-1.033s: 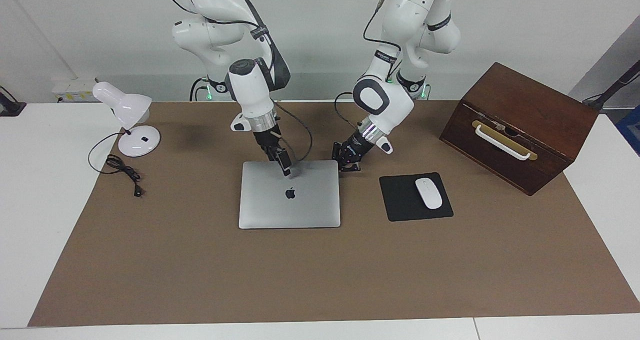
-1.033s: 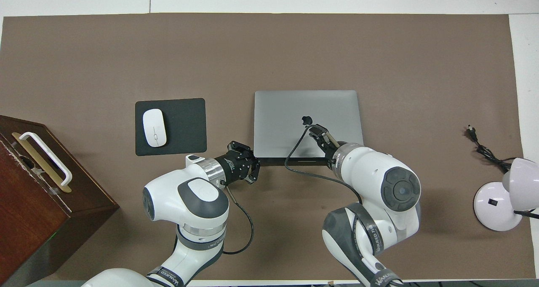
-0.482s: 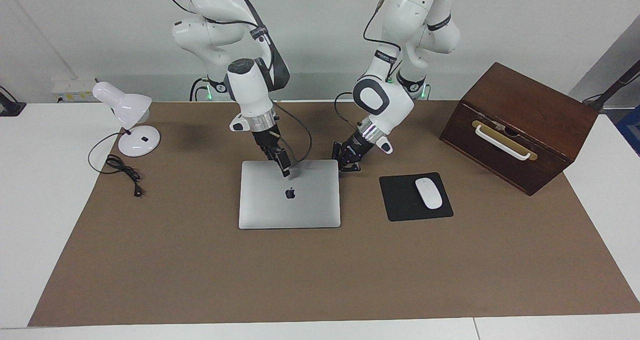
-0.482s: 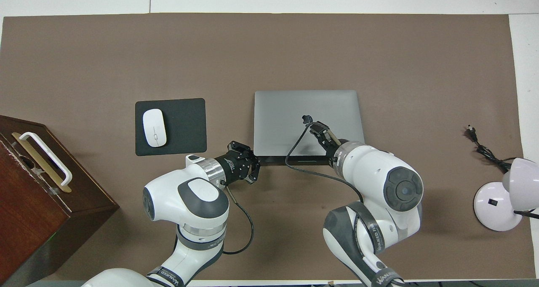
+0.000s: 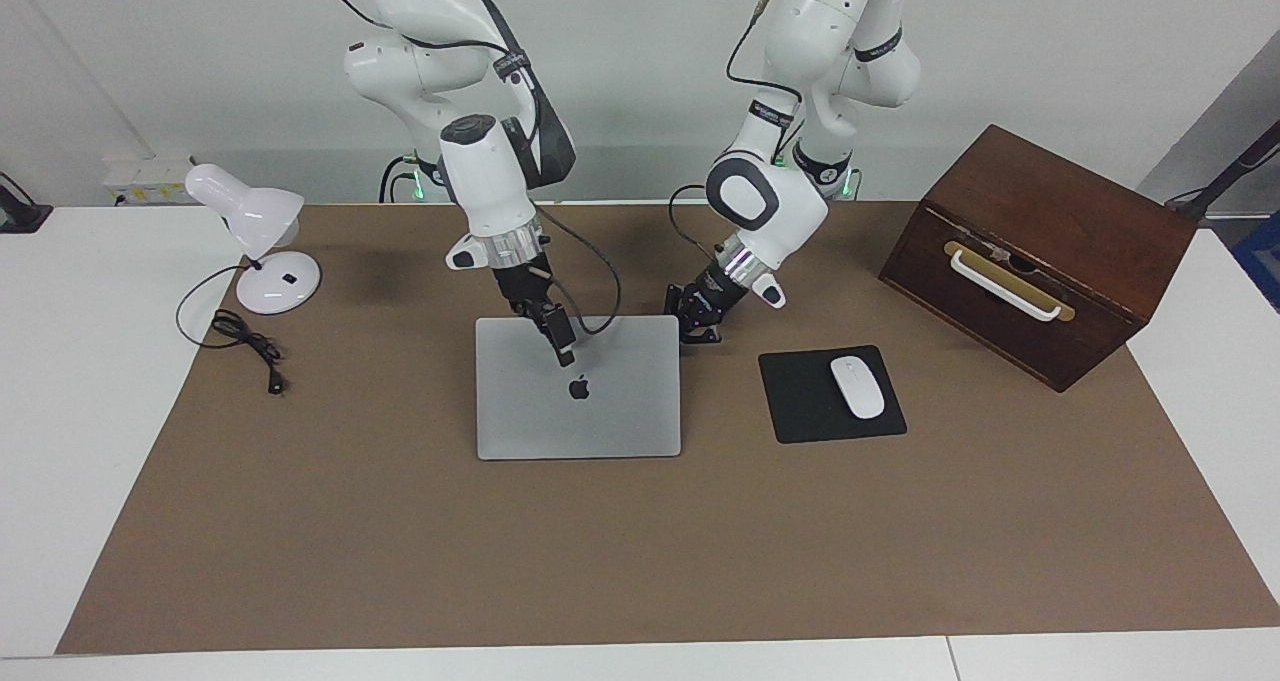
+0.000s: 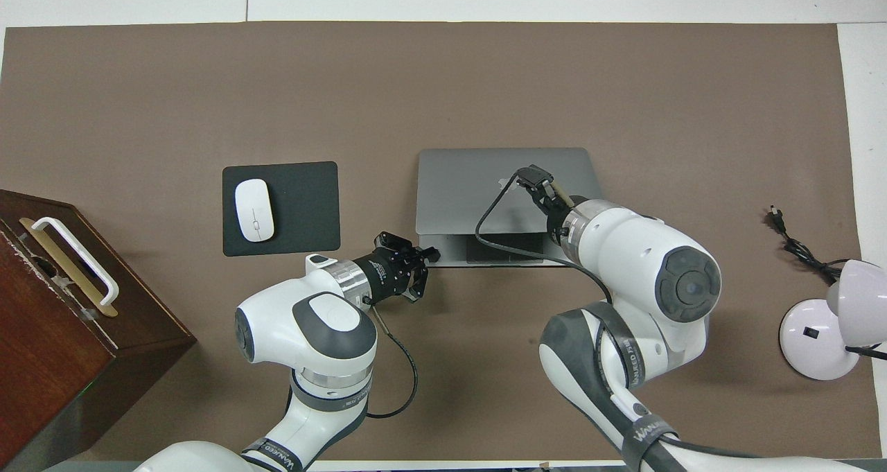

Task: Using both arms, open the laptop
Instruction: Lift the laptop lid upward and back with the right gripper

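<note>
Laptop (image 5: 578,401) sits mid-mat beside the mouse pad (image 5: 830,394), long axis running along the table, lid partly raised, opening toward the robots. Left gripper (image 5: 706,333), pinched shut, presses its base corner. Right gripper (image 5: 564,349) is at the lid; can't tell its fingers.

The laptop (image 5: 578,401) is placed mid-table. The mouse pad (image 5: 800,401) is set beside it, toward the left arm's end, with the mouse (image 5: 858,387) on it. The lamp (image 5: 258,236) is located toward the right arm's end.
</note>
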### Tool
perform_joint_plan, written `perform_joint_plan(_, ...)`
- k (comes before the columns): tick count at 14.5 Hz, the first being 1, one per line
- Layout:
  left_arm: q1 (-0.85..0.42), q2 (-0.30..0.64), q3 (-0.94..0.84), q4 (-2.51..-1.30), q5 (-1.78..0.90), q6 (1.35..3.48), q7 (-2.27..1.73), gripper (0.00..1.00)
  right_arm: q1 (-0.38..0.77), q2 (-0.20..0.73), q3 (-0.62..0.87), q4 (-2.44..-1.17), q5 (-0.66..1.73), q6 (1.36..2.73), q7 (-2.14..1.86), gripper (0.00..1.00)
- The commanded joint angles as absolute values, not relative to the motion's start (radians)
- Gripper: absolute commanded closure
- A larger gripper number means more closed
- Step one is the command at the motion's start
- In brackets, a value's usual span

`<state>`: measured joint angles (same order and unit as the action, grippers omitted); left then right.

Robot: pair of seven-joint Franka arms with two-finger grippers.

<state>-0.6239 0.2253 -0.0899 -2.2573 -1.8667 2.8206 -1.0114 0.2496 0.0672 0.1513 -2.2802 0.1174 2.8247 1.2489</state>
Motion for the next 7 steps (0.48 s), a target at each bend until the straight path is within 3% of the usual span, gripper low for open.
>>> perform_joint_plan(1, -0.624, 0.27, -0.084, -2.235, -1.893, 2.842, -0.979, 1.0, 0.238, 0.101, 0.132, -2.204, 0.13, 2.803, 1.177, 0.0)
perform_joint_plan(7, -0.624, 0.27, -0.084, -2.235, -1.893, 2.842, -0.977, 1.0, 0.236, 0.101, 0.114, -2.157, 0.12, 2.767, 1.149, 0.0)
